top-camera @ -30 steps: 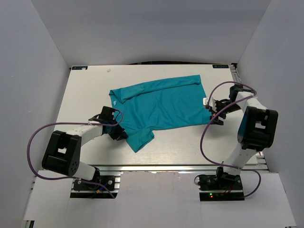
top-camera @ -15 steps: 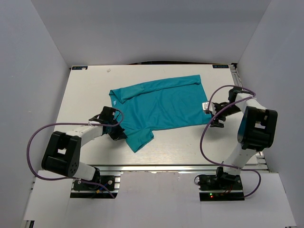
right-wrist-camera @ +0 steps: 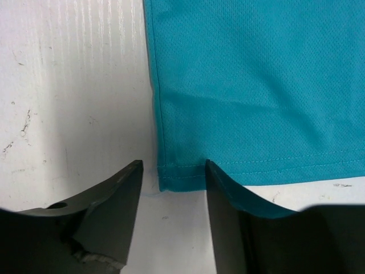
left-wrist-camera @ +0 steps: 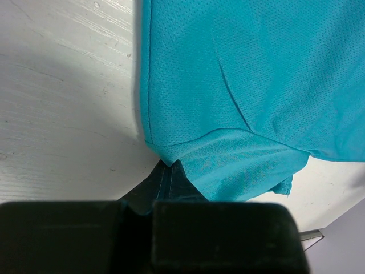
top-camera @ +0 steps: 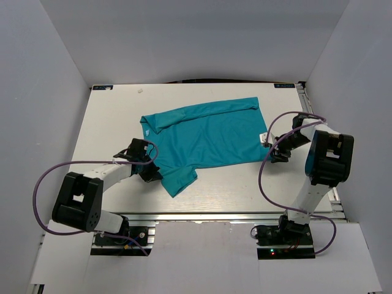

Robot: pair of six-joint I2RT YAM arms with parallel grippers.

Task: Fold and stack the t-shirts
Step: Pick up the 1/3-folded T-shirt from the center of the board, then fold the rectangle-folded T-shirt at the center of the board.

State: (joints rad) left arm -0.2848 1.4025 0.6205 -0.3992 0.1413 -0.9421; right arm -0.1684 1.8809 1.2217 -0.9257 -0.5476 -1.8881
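your left gripper (left-wrist-camera: 169,166) reaches in low, clamped on the t-shirt's (top-camera: 205,138) sleeve edge; right gripper (right-wrist-camera: 174,164) angles down w/ jaws apart astride its hem corner.

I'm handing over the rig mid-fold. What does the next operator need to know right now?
Left gripper: shut on the t-shirt at its near-left edge, by the sleeve.
Right gripper: open, with a finger on each side of the right near corner; no grip yet.
T-shirt: mostly flat in the middle of the table, with a strip folded over along the far edge.
Done: left hold made.
Left: close the right gripper, fold, stack. Only one shirt is in view.
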